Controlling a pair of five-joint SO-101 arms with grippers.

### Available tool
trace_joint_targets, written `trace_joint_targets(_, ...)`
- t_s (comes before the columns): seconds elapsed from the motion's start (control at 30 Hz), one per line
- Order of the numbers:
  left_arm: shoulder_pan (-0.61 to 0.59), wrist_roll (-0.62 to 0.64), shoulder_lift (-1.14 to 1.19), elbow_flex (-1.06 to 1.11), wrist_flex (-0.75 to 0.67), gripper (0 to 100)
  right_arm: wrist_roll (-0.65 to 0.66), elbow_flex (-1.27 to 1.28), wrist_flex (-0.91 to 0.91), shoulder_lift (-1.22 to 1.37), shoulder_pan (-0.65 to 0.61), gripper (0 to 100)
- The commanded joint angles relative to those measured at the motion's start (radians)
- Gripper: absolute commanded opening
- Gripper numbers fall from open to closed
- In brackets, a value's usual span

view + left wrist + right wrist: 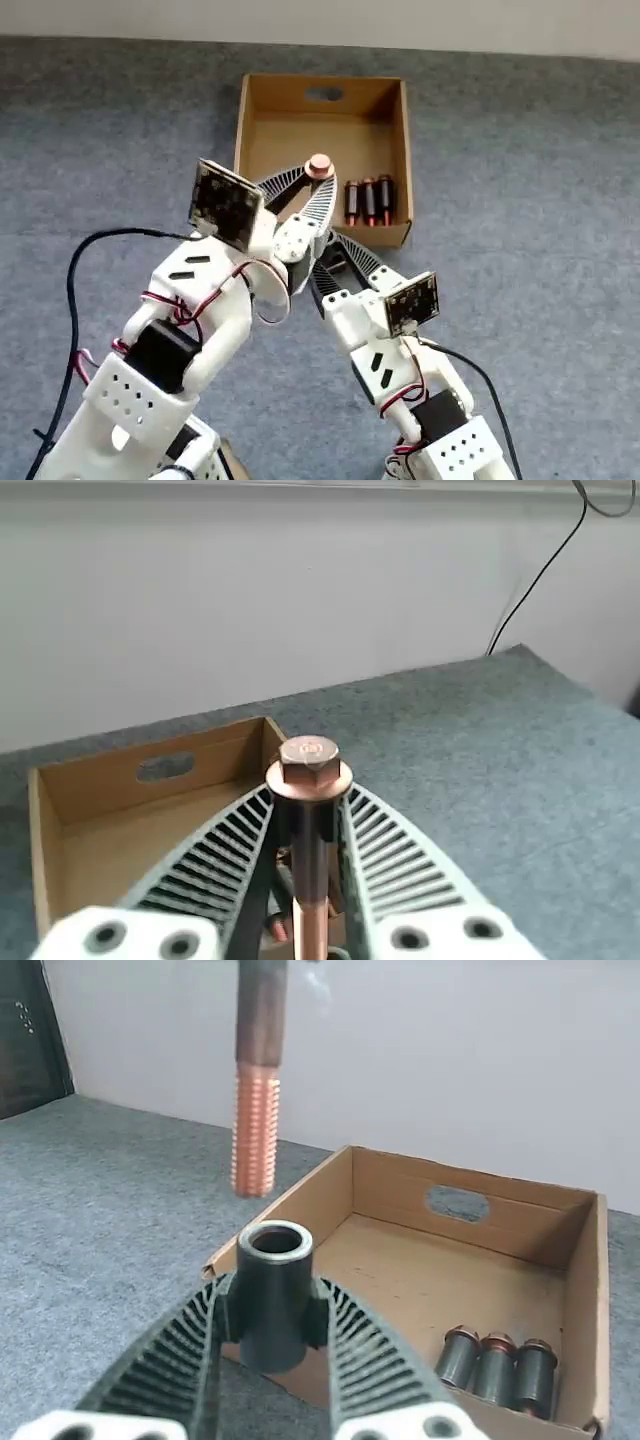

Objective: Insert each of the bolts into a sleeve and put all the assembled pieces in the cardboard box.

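At the cardboard box's (322, 88) near edge, the left jaws pinch a copper bolt (309, 765) upright; the left wrist view shows its hex head. The right wrist view shows its threaded end hanging above a black sleeve (273, 1290), which the right jaws pinch upright, with tip and bore apart. Three assembled pieces (497, 1368) lie side by side in one box corner.

The box (241, 130) sits on the tabletop (530, 160). Three assembled pieces (368, 201) lie side by side in its right front corner. By its front wall, the left gripper (308, 792) has a bolt (309, 770) above, not touching, the sleeve (272, 1305) in the right gripper (272, 1290).
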Motion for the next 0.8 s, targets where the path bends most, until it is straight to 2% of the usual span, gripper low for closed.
trace_joint_targets(0.0,0.012,0.117,0.002,-0.010,-0.025,1,-0.008,0.013,-0.021,-0.010,-0.004,0.6)
trace_joint_targets(0.37,0.012,0.114,0.004,0.091,-0.026,1,-0.008,0.016,-0.021,-0.010,-0.004,0.6)
trace_joint_targets(0.77,0.012,0.114,0.001,0.074,-0.017,1,-0.008,0.018,-0.019,-0.010,-0.004,0.6)
